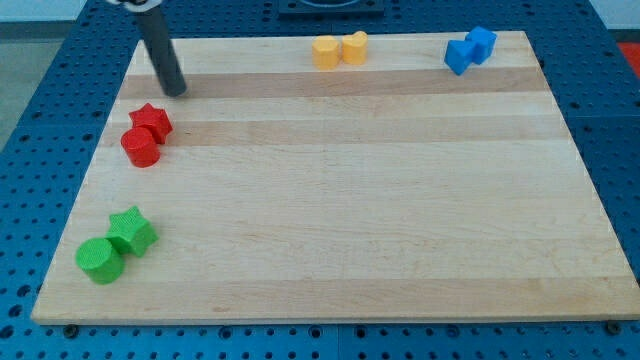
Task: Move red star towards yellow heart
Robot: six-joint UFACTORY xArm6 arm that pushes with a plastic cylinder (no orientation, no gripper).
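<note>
Camera view: my tip (176,92) (a bare rod, with no claw to open or hold anything) sits just above the red star (151,121), apart from it. The yellow heart (355,47), probably heart-shaped, lies near the middle of the board's (350,200) top edge.

Our tip (176,92): resting on the pale wooden board (340,230), just above the red star block (151,121), apart from it.
Red cylinder block (140,148): touching the star's lower side.
Yellow heart block (355,46): at the view's top, beside a yellow-orange hexagonal block (326,51).
Green star block (132,230) and green cylinder block (99,260): touching, lower left.
Two blue blocks (470,50): upper right.
</note>
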